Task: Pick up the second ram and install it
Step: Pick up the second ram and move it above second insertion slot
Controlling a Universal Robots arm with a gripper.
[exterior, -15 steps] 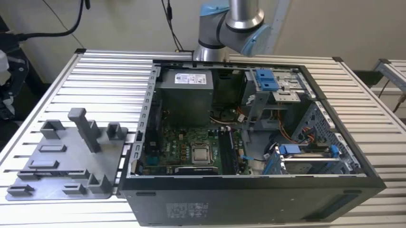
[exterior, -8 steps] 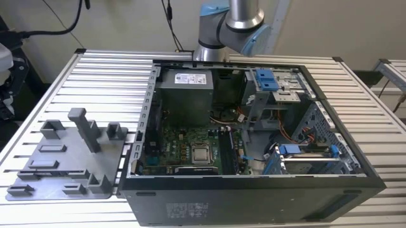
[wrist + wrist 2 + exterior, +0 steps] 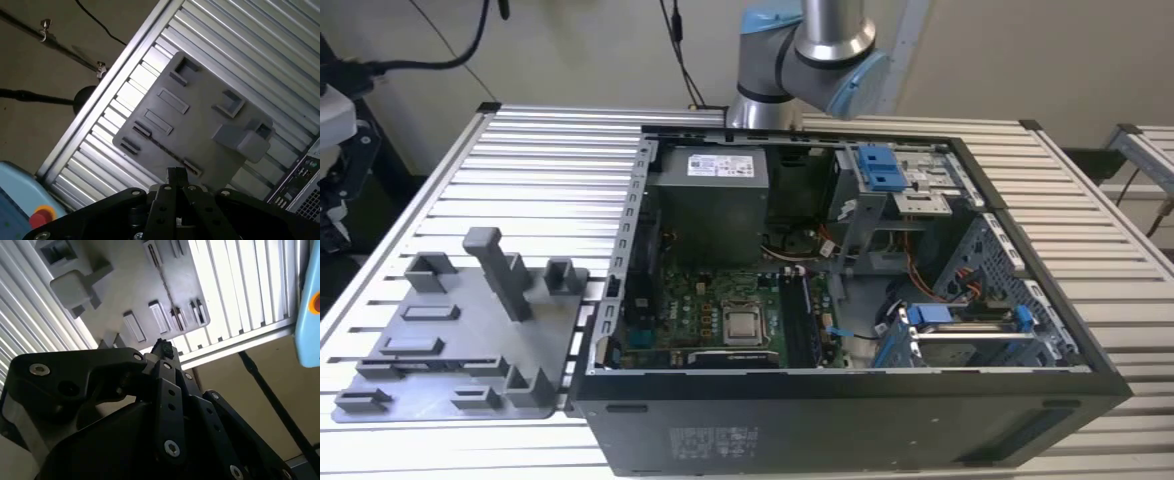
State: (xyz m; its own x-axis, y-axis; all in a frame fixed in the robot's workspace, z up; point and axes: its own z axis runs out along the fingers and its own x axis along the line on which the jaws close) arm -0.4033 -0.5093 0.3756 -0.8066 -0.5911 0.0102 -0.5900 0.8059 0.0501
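Black pincer [image 3: 175, 175] [image 3: 162, 347] right up close in both wrist views, tips pressed tight together, nothing seen between them. Clenched on air, by the look of it. Hangs high above the grey tray [image 3: 200, 115], looking down on it. Tray slots in the middle of the first wrist view, made to hold parts upright for easy finding and grabbing. One long board seen standing in a pair of slots.

Big black computer case [image 3: 854, 385] in the middle of the exterior view, lying on its side with the open face up, likely for easy reaching in from above. Green board [image 3: 694, 300] on the case floor, silver chip [image 3: 744, 325] near its middle. Dark long sticks [image 3: 801, 322] upright in slots just to the right of that chip in the frame. Most likely the second ram not among these yet, still standing in the tray.

White sticker [image 3: 723, 163] on the grey power box [image 3: 707, 215] at the upper middle, print too small to tell. Pale label [image 3: 714, 440] on the case front wall, bottom of the frame, same story. Red button [image 3: 37, 217] on a light blue box [image 3: 17, 190] at the lower left of the first wrist view, no words made out on it.
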